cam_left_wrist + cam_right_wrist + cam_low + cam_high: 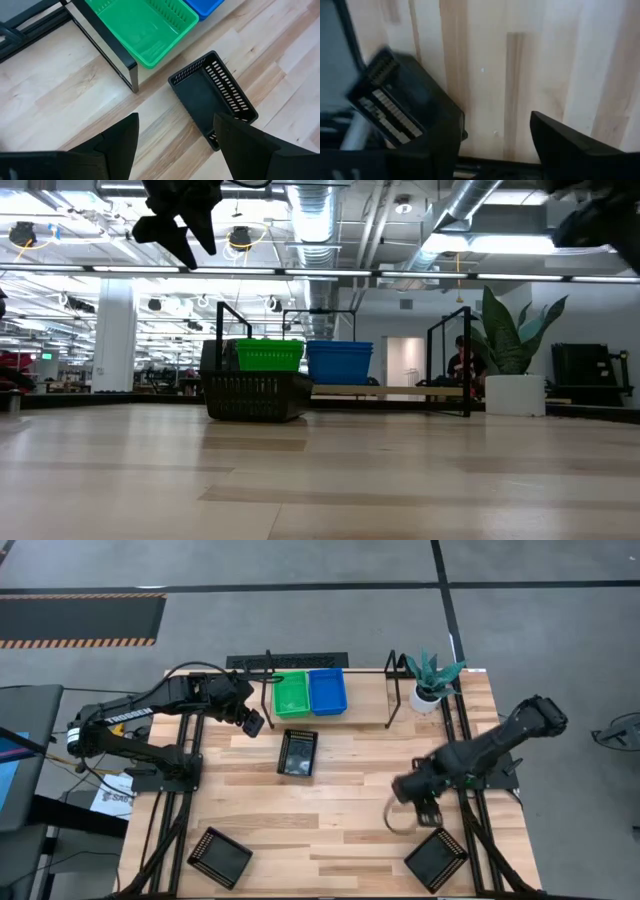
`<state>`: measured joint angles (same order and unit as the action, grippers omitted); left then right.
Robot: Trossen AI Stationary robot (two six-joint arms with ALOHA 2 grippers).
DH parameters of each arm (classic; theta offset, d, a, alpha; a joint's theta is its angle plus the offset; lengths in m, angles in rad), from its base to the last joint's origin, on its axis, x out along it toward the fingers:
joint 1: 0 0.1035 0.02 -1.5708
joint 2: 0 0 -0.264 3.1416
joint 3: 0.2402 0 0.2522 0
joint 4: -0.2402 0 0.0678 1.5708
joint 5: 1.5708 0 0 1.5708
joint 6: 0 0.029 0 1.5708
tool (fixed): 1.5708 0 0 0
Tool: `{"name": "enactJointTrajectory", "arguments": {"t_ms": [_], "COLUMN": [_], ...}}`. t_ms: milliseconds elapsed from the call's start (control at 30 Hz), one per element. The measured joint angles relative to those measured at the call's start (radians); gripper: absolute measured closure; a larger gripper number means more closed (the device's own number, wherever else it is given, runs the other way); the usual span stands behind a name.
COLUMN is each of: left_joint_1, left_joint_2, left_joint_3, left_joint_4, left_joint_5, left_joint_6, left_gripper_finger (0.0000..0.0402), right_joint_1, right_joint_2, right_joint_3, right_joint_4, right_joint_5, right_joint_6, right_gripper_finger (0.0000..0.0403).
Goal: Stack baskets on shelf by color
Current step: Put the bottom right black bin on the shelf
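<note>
Two black baskets at near edge: one near-left [220, 857], one near-right [436, 859]. Right gripper [428, 813] spread wide, empty, just above near-right basket. Third black basket [298, 752] mid-table. Left gripper [175, 137] wide, empty, hovering beside shelf [268, 690]. Green basket [292, 694], blue basket [327, 691] on shelf, far side.

One camera looks straight down on the surface [340, 830]; another sits level with it; both share the green basket [292, 694] at 12 o'clock.

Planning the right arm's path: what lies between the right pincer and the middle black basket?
Only bare wood, in the high view, between the right pincer and the black basket.
</note>
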<state>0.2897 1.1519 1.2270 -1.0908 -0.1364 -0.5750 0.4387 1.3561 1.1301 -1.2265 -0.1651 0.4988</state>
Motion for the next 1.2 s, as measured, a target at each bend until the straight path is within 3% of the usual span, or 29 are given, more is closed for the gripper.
{"name": "enactJointTrajectory", "arguments": {"t_ms": [133,433,700,900,1067,1200], "left_joint_1": [0.0,0.0,0.0,0.0,0.0,0.0], "left_joint_2": [0.0,0.0,0.0,0.0,0.0,0.0], "left_joint_3": [0.0,0.0,0.0,0.0,0.0,0.0], "left_joint_4": [0.0,-0.002,-0.002,-0.003,-0.004,-0.029], "left_joint_5": [-0.001,-0.001,-0.001,-0.001,-0.001,0.007], "left_joint_6": [-0.012,-0.02,-0.015,-0.013,-0.013,-0.006], "left_gripper_finger": [0.0157,0.0157,0.0157,0.0157,0.0157,0.0157], "right_joint_1": [0.113,0.249,0.312,0.331,0.326,0.312], "right_joint_2": [0.059,0.22,0.299,0.341,0.369,0.349], "right_joint_3": [-0.001,0.0,-0.004,-0.089,-0.141,-0.145], "right_joint_4": [0.001,0.121,0.205,0.287,0.332,0.347], "right_joint_5": [0.027,0.004,-0.055,-0.131,-0.18,-0.161], "right_joint_6": [0.013,0.016,0.035,0.114,0.165,0.204], "right_gripper_finger": [0.014,0.0143,0.0144,0.015,0.0211,0.0316]}}
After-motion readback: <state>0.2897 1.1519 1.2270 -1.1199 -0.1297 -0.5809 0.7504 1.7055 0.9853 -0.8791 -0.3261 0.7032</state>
